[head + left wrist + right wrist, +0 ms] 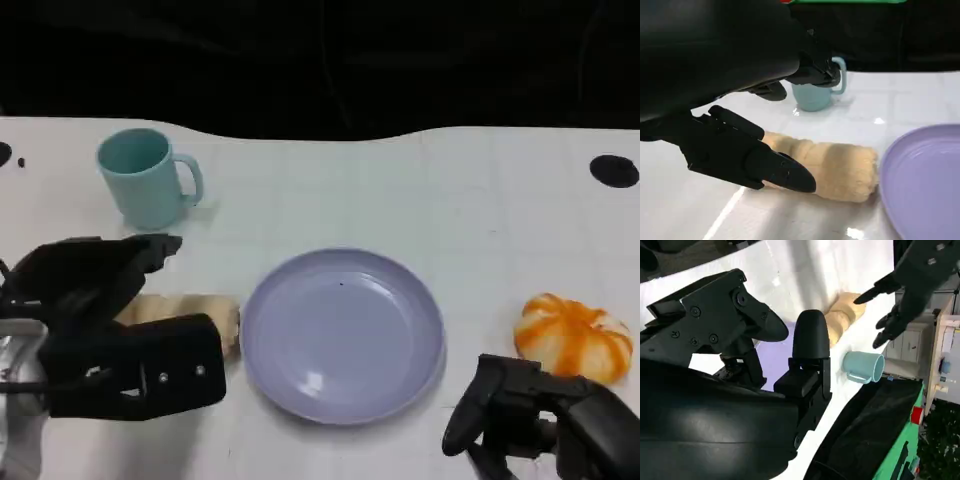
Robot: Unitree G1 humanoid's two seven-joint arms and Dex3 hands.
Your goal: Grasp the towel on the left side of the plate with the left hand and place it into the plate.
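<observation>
One towel [827, 169]: soft, light roll, lower left; take its middle.
Left robot hand [105, 330]: spread wide, empty, over towel.
Plate [342, 335]: centre, just beside.

Towel [190, 312]: my left hand [110, 330] covered most of it in the head view.
Plate [927, 180]: cut by the left wrist picture's edge.
My right hand [545, 420]: cut off at the head view's lower edge.
Contact with towel: I could not tell.

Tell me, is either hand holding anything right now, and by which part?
Nothing is held. The left hand hovers open around the towel, its fingers apart. The right hand holds nothing.
</observation>
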